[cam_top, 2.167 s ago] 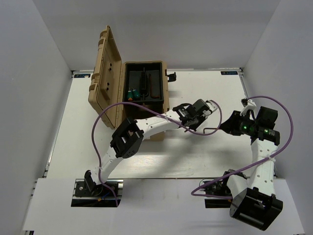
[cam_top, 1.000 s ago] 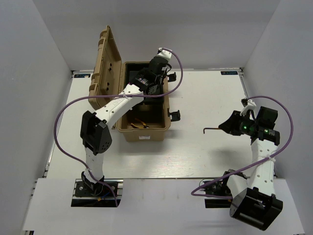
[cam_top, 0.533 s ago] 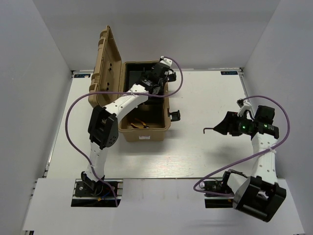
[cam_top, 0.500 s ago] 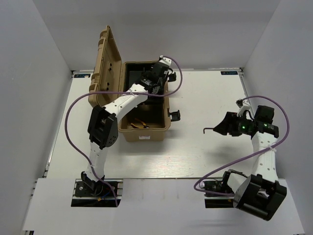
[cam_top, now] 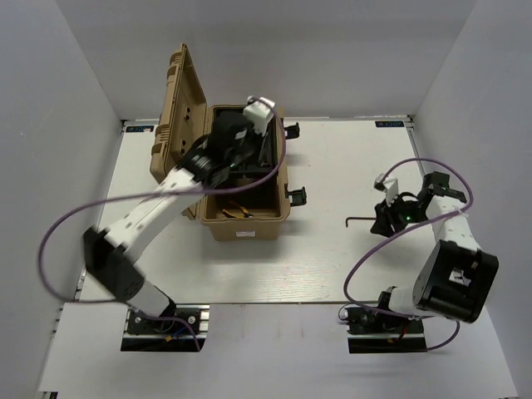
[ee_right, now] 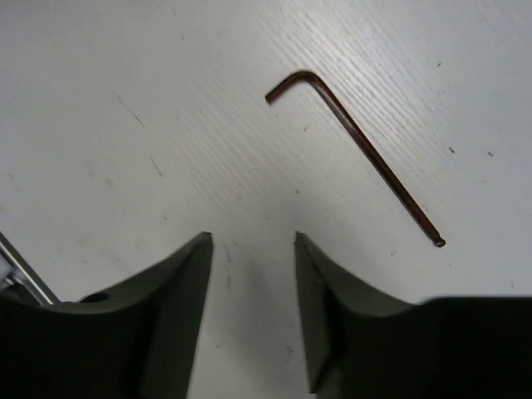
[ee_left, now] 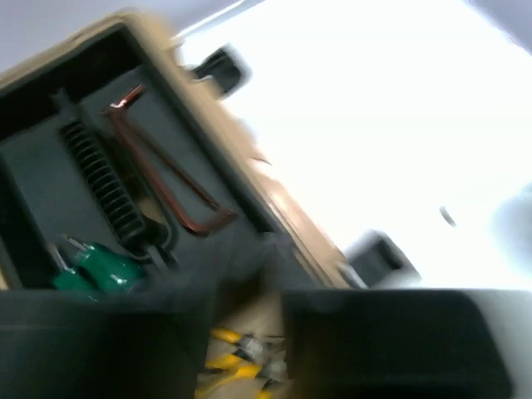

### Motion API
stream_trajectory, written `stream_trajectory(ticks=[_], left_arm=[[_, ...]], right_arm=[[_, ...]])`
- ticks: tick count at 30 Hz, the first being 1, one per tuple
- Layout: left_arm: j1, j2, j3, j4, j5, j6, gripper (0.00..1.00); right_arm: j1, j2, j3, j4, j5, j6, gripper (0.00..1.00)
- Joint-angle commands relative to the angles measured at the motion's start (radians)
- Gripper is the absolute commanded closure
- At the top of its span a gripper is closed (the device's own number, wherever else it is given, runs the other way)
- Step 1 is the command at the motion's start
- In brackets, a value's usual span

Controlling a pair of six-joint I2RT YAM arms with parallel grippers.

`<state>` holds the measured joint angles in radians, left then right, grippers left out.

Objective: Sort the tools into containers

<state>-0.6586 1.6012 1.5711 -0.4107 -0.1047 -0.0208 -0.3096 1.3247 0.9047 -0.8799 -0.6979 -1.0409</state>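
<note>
The tan case [cam_top: 249, 226] sits open on the table [cam_top: 332, 266], lid [cam_top: 179, 125] up on its left. Its near part holds yellow pliers [ee_left: 237, 359]; its far black tray [ee_left: 37, 174] holds green screwdrivers [ee_left: 104, 270] and two brown hex keys [ee_left: 170, 187]. The left gripper [cam_top: 235, 145] hangs over the case — slightly open. On the right, the right gripper [ee_right: 252, 241] is open and empty — a third hex key [ee_right: 353, 154] lies just past its tips.

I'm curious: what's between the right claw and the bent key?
Just bare table separates the right gripper and the hex key, seen in the right wrist view.
</note>
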Motion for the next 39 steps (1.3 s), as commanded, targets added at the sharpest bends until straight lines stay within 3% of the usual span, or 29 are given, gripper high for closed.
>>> stream_trajectory(ticks=[1,3,7,13,20,29,37,39], left_arm=[[-0.015,-0.254,-0.172,0.093,0.291,0.01,0.48],[-0.015,-0.335,-0.288,0.105,0.374,0.03,0.36],[-0.015,-0.526,-0.486,0.145,0.428,0.061,0.3],[-0.015,-0.681,-0.618,0.154,0.451,0.07,0.3],[-0.015,-0.733,-0.674,0.132,0.47,0.07,0.29],[-0.015,-0.793,-0.692,0.113,0.481,0.061,0.29],[-0.015,-0.856,-0.692,0.059,0.471,0.039,0.29],[-0.015,-0.865,-0.692,0.059,0.471,0.03,0.29]], right_arm=[[0.041,0.07,0.013,0.047,0.153,-0.274,0.46],[0.066,0.114,0.013,0.14,0.198,-0.265,0.39],[0.095,0.171,0.052,0.252,0.236,-0.225,0.35],[0.138,0.335,0.19,0.17,0.304,-0.264,0.35],[0.184,0.47,0.275,0.087,0.345,-0.317,0.36],[0.227,0.524,0.227,0.124,0.399,-0.321,0.36],[0.247,0.665,0.347,-0.073,0.4,-0.384,0.49],[0.254,0.685,0.349,-0.116,0.408,-0.39,0.57]])
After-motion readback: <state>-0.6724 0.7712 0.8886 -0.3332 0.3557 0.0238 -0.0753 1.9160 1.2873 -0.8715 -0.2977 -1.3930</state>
